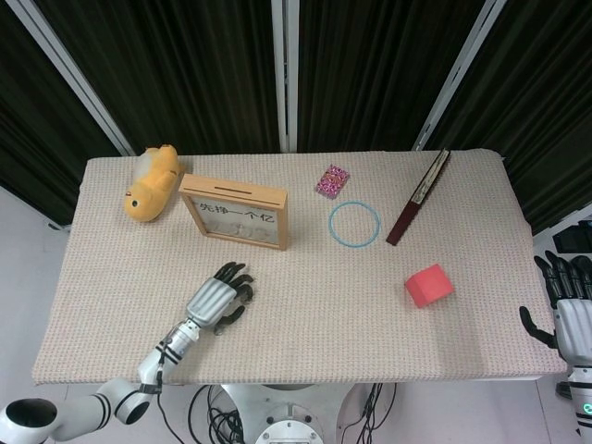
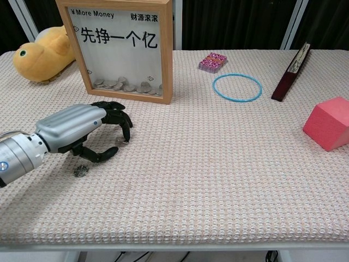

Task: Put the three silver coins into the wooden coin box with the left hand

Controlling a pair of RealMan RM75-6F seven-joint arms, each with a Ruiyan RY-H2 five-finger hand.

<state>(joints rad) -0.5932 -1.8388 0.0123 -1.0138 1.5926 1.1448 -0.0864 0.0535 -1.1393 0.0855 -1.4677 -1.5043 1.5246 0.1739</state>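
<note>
Left hand point(image 2: 82, 131), fingers curled, closes over one coin point(image 2: 123, 142); another point(image 2: 80, 171) lies loose; grip unclear; box point(image 2: 121, 49) awaits.

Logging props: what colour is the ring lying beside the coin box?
Light blue; the ring shows best in the chest view.
</note>
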